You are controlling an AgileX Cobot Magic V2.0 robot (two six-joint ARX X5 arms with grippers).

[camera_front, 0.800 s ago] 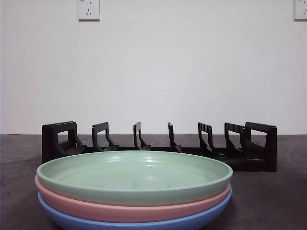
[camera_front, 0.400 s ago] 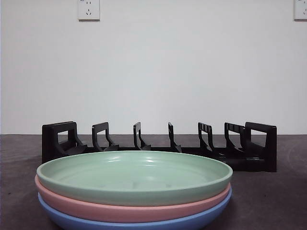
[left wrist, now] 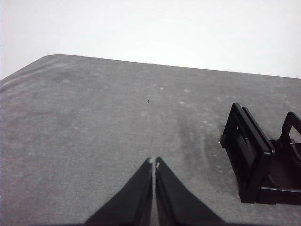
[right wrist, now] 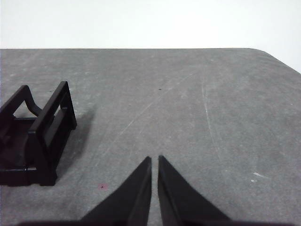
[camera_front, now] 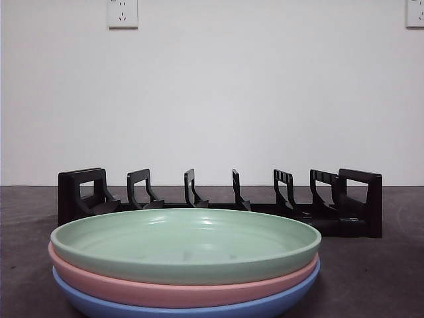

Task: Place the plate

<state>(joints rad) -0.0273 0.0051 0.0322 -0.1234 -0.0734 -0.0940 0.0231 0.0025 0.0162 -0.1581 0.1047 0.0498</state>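
Before a black rack (camera_front: 218, 202), green plate (camera_front: 185, 244) tops pink (camera_front: 165, 288) and blue (camera_front: 199, 308); both grippers (left wrist: 154, 162) (right wrist: 154, 159) wait clenched, apart.

Both arms wait clear of the work, out of the front view. The left gripper (left wrist: 154, 162) hovers above the tabletop (left wrist: 94, 122), its black jaws pressed together, holding nothing. The right gripper (right wrist: 154, 159) hangs likewise, jaws all but touching, a thin slit between them, empty.
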